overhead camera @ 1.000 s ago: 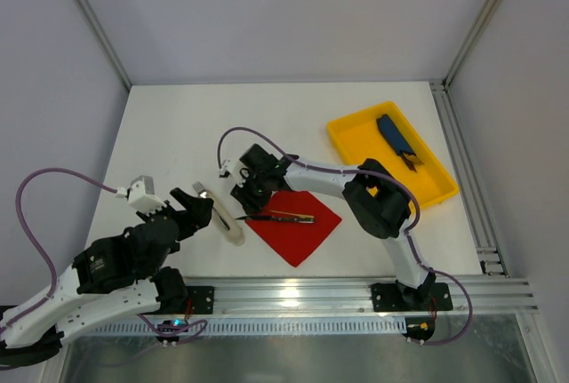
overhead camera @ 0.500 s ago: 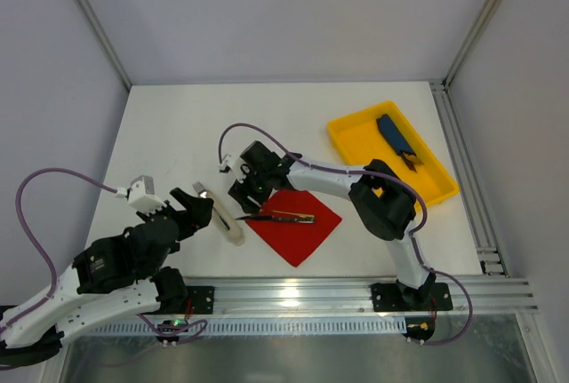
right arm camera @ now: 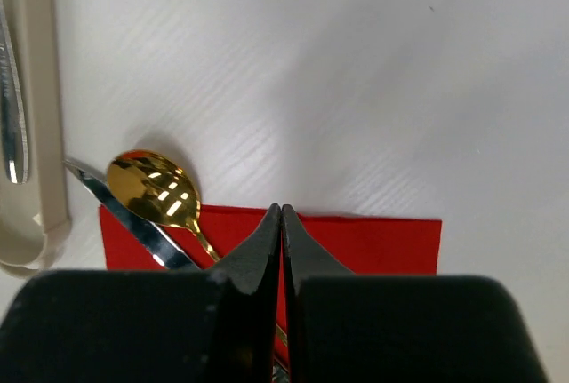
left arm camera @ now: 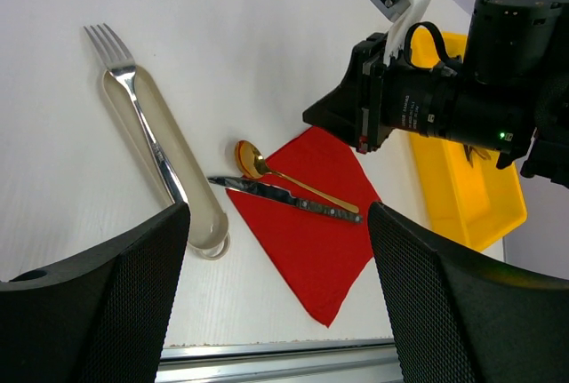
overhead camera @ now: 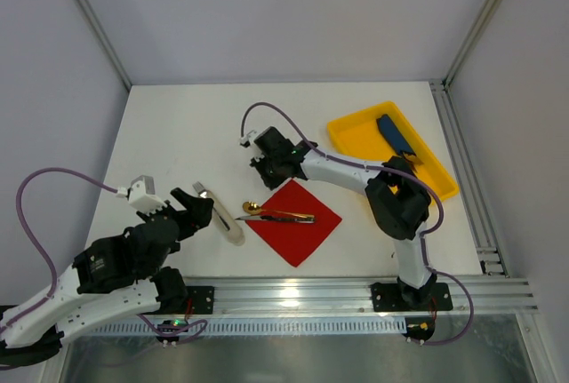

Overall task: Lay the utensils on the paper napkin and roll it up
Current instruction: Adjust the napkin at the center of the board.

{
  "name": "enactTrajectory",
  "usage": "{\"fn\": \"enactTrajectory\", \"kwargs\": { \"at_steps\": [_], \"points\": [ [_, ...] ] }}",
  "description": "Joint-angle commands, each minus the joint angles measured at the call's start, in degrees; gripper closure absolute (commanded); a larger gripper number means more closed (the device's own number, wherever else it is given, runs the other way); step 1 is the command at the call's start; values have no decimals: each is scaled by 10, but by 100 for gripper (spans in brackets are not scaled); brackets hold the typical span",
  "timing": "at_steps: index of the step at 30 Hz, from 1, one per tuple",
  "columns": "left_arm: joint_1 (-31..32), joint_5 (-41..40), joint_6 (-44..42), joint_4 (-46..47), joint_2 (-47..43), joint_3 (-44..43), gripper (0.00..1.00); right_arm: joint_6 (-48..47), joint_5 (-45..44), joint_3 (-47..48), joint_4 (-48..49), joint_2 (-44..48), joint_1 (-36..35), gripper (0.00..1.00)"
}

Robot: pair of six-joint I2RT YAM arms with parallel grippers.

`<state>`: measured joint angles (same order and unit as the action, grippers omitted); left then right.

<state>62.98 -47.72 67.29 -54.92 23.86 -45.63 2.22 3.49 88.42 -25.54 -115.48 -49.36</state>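
The red paper napkin point(overhead camera: 298, 226) lies as a diamond near the table's front. A gold spoon point(overhead camera: 252, 208) lies with its handle on the napkin and its bowl just off the left corner; a silver knife point(overhead camera: 274, 217) lies beside it. The silver fork point(overhead camera: 213, 208) rests on a beige sleeve point(overhead camera: 228, 224) to the left. My right gripper point(overhead camera: 274, 170) is shut and empty, hovering behind the napkin's far corner point(right arm camera: 373, 243); the spoon bowl point(right arm camera: 153, 189) shows to its left. My left gripper point(overhead camera: 197, 203) is open and empty above the fork point(left arm camera: 142, 125), with the napkin point(left arm camera: 329, 250) to the right of it.
A yellow tray point(overhead camera: 356, 139) at the back right holds a dark-blue oblong item point(overhead camera: 395, 133). The right arm point(left arm camera: 462, 99) reaches across behind the napkin. A metal rail point(overhead camera: 293, 294) runs along the near table edge.
My right gripper has lifted off the spoon's bowl end and moved back and right, behind the napkin. The spoon bowl now shows uncovered. The left arm has not moved.
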Motion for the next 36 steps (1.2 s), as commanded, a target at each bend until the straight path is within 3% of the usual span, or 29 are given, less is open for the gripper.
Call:
{"fn": "enactTrajectory", "kwargs": {
  "at_steps": [1, 17, 36],
  "points": [
    [0, -7, -4, 11, 4, -9, 18, 39, -32, -29, -15, 35, 8, 96],
    [0, -2, 1, 13, 2, -5, 18, 57, 6, -82, 19, 25, 7, 96],
    [-1, -4, 2, 9, 0, -8, 17, 99, -82, -29, -12, -25, 29, 96]
  ]
}}
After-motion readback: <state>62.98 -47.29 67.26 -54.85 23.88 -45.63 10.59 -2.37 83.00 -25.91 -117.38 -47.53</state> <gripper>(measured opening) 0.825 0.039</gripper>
